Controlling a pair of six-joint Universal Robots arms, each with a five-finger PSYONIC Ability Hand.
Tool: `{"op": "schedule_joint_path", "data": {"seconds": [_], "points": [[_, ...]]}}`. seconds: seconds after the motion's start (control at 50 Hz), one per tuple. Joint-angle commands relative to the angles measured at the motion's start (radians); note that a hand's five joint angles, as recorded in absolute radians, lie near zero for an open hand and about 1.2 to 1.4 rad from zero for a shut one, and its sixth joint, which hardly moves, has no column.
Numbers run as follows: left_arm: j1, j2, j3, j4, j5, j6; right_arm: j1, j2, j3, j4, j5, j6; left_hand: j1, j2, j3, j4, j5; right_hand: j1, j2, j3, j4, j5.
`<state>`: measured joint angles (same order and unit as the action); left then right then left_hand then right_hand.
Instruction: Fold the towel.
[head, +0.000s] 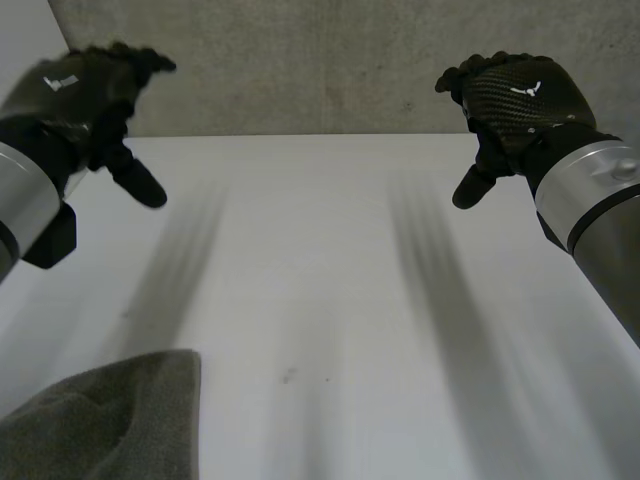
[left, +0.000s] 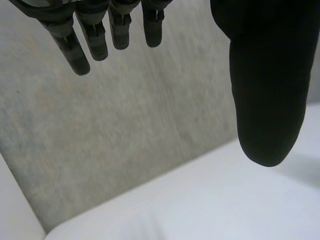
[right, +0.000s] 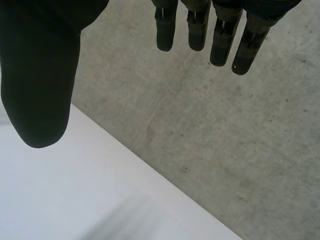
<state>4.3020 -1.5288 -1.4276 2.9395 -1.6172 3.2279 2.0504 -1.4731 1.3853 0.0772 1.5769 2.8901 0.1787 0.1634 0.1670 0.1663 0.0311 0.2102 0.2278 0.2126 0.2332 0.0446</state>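
Grey towel (head: 110, 420) lies bunched on the table (head: 330, 300). The left hand (head: 80, 90) and right hand (head: 515, 95), both well apart from the towel, hang relaxed-open, holding nothing. Risk: the towel, possibly overhanging the edge, slips off if tugged 1-handed.

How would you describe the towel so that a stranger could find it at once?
Start from the white table in front of the grey wall. Go to its near edge, on the side of the raised left hand. There lies the towel: fuzzy and dark grey against the smooth white top.
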Motion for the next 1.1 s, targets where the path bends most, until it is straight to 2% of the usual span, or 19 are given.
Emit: {"op": "schedule_joint_path", "data": {"seconds": [0.02,0.04,0.14,0.38,0.52,0.6,0.64,0.66,0.68,0.7,0.72,0.8,0.84,0.86,0.92,0.96,1.02,1.06,1.1], "points": [[0.019,-0.068,-0.094,-0.085,0.002,0.3,0.001,0.037,0.003,-0.004,0.0,-0.054,0.002,0.018,0.014,0.015,-0.024,-0.036,-0.053,-0.038,-0.059,-0.045],[0.028,-0.077,-0.128,-0.094,0.002,0.353,0.001,0.051,0.004,-0.004,0.002,-0.066,0.002,0.018,0.014,0.015,-0.024,-0.036,-0.053,-0.038,-0.059,-0.045],[0.082,-0.102,-0.244,-0.105,0.005,0.443,0.001,0.098,0.009,-0.007,0.002,-0.092,0.002,0.018,0.014,0.015,-0.024,-0.036,-0.053,-0.038,-0.059,-0.045],[0.196,-0.09,-0.478,-0.112,0.108,0.469,0.014,0.171,0.015,-0.014,0.003,-0.124,0.008,0.024,0.02,0.021,-0.019,-0.036,-0.053,-0.038,-0.059,-0.045],[0.278,-0.093,-0.602,-0.105,0.157,0.614,0.016,0.181,0.015,-0.014,0.003,-0.132,0.029,0.044,0.04,0.041,0.002,-0.036,-0.053,-0.038,-0.059,-0.045],[0.288,-0.096,-0.623,-0.094,0.155,0.644,0.017,0.185,0.015,-0.014,0.003,-0.134,0.091,0.106,0.102,0.103,0.064,-0.036,-0.053,-0.038,-0.059,-0.045],[0.289,-0.097,-0.625,-0.083,0.155,0.644,0.021,0.189,0.015,-0.014,0.003,-0.134,0.193,0.209,0.205,0.206,0.166,-0.036,-0.053,-0.038,-0.059,-0.045],[0.288,-0.094,-0.623,-0.066,0.155,0.644,0.021,0.189,0.015,-0.014,0.003,-0.134,0.464,0.479,0.475,0.476,0.437,-0.036,-0.053,-0.038,-0.059,-0.045],[0.286,-0.09,-0.62,-0.04,0.155,0.642,0.021,0.189,0.015,-0.014,0.003,-0.134,0.934,0.95,0.946,0.947,0.907,-0.036,-0.053,-0.038,-0.059,-0.045],[0.286,-0.09,-0.62,-0.04,0.155,0.642,0.021,0.189,0.015,-0.014,0.003,-0.134,0.939,0.954,0.951,0.951,0.912,-0.036,-0.053,-0.038,-0.059,-0.045],[0.279,-0.082,-0.611,-0.002,0.154,0.639,0.021,0.189,0.017,-0.014,0.003,-0.134,1.215,1.23,1.226,1.227,1.188,-0.036,-0.053,-0.038,-0.059,-0.045],[0.243,-0.048,-0.577,0.092,0.152,0.633,0.022,0.188,0.017,-0.014,0.003,-0.134,1.218,1.233,1.229,1.23,1.191,-0.036,-0.053,-0.038,-0.059,-0.045],[0.168,-0.024,-0.512,0.171,0.151,0.6,0.022,0.186,0.017,-0.014,0.003,-0.134,1.218,1.233,1.229,1.23,1.191,-0.036,-0.053,-0.038,-0.059,-0.045],[0.168,-0.024,-0.511,0.171,0.151,0.599,0.022,0.186,0.017,-0.014,0.003,-0.134,1.218,1.233,1.229,1.23,1.191,-0.036,-0.053,-0.038,-0.059,-0.045],[0.12,-0.039,-0.433,0.224,0.142,0.523,0.022,0.186,0.015,-0.014,0.003,-0.134,1.218,1.233,1.229,1.23,1.191,-0.036,-0.053,-0.038,-0.059,-0.045],[0.061,-0.126,-0.325,0.259,0.14,0.423,0.021,0.186,0.012,-0.014,0.005,-0.134,1.218,1.233,1.229,1.23,1.191,-0.036,-0.053,-0.038,-0.059,-0.045],[0.013,-0.195,-0.251,0.268,0.137,0.374,0.016,0.183,0.003,-0.014,0.008,-0.134,1.218,1.233,1.229,1.23,1.191,-0.036,-0.053,-0.038,-0.059,-0.045],[-0.094,-0.311,-0.089,0.276,0.116,0.287,0.008,0.18,0.003,-0.014,0.009,-0.134,1.218,1.233,1.229,1.23,1.191,-0.036,-0.053,-0.038,-0.059,-0.045],[-0.131,-0.362,-0.008,0.276,0.096,0.252,0.005,0.18,0.001,-0.014,0.009,-0.132,1.218,1.233,1.229,1.23,1.191,-0.036,-0.053,-0.038,-0.059,-0.045]]}}
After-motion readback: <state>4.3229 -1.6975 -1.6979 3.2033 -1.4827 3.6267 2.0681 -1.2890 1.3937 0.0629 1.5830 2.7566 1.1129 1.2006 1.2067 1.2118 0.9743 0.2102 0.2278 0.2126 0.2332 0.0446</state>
